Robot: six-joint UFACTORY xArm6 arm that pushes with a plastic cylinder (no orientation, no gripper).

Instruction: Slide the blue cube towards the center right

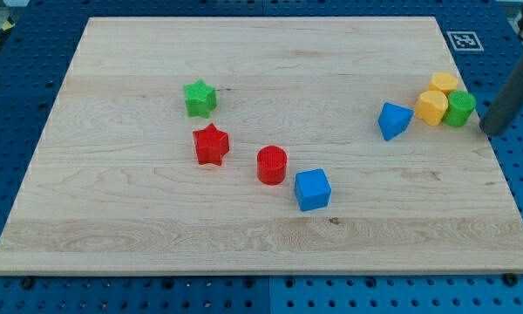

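Note:
The blue cube (313, 189) lies on the wooden board (139, 218), below the middle and a little to the view's right. My tip (488, 130) is at the board's right edge, far to the right of and above the cube, just right of a green cylinder (459, 108). The rod slants up to the view's right. A second blue block (393, 119), wedge-like, lies between the cube and my tip.
A red cylinder (271, 165) sits just left of the blue cube. A red star (211, 145) and a green star (200, 98) lie further left. Two yellow blocks (432, 107) (444, 85) cluster with the green cylinder at the right.

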